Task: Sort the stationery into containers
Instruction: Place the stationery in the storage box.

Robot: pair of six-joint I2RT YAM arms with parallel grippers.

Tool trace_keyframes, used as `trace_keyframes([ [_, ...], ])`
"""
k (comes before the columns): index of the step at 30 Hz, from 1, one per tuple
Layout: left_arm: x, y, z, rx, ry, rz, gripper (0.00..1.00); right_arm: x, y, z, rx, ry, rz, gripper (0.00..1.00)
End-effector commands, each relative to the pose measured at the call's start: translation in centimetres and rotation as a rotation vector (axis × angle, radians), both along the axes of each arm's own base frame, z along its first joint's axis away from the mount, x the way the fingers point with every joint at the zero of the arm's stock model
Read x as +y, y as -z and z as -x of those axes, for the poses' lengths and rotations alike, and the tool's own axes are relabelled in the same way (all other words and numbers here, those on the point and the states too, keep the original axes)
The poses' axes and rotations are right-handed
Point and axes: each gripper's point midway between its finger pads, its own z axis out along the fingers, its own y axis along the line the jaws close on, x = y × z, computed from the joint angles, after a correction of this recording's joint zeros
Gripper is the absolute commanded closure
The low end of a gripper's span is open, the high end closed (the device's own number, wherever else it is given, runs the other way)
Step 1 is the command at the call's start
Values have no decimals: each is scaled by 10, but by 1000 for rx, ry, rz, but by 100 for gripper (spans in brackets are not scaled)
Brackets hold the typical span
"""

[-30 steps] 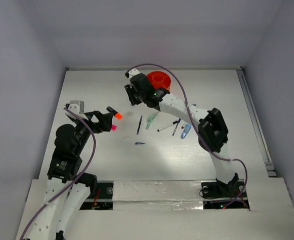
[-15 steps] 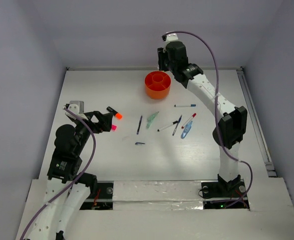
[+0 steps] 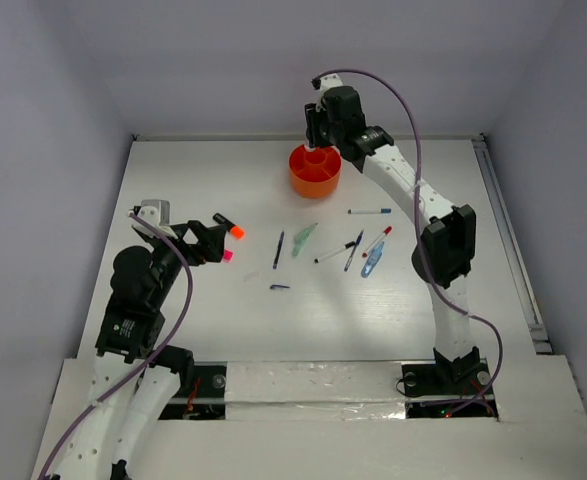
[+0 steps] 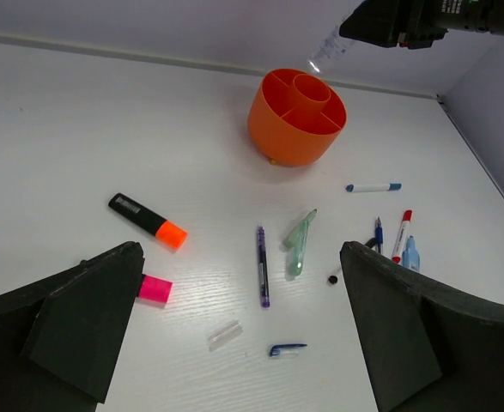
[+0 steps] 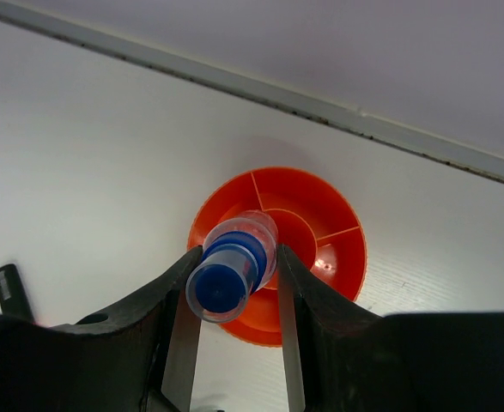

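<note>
Pale grey walls box in a white surface [image 3: 173, 180], and the orange tub [image 3: 314, 178] stands near its far edge, a little right of centre. A second ago the right arm was bent low in front of the tub. Half a second ago it had swung up behind the far edge. Now the right gripper [image 3: 318, 135] has come to hang directly above the tub.

From the right wrist, the jaws are clamped on the sides of a blue-capped clear bottle [image 5: 230, 270], cap towards the camera. The tub's divided compartments [image 5: 333, 219] show beneath it. Which compartment the bottle is aimed at cannot be told.

The carry looks finished, and releasing the bottle is probably all that remains for this item.

The left gripper [image 3: 216, 240] has not moved and hangs over the left side of the surface with its jaws wide apart and empty.

Nothing else has shifted. The orange-capped black highlighter [image 4: 147, 221], dark blue pen [image 4: 262, 266], pale green pen [image 4: 299, 244], blue-capped white pen [image 4: 373, 186] and red-tipped white marker [image 4: 401, 234] lie across the middle of the surface, not yet sorted.
</note>
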Motion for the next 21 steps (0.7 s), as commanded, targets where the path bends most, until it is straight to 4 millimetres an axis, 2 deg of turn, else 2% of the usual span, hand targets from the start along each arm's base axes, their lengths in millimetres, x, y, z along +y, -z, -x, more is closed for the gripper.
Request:
trace_keyframes([
  [1, 1, -30, -1, -76, -4, 24, 1, 6, -19, -3, -47, -16, -28, 91],
  [5, 0, -30, -2, -73, -1, 24, 1, 7, -6, -7, -32, -10, -15, 91],
  [10, 0, -29, -3, -70, -1, 23, 1, -3, 5, -14, -13, 12, -3, 91],
  [14, -1, -28, -3, -66, 0, 24, 1, -3, 22, -14, 22, 12, 16, 91],
  [21, -2, -27, -5, -60, 3, 24, 1, -4, 39, -12, 49, 15, 18, 90],
])
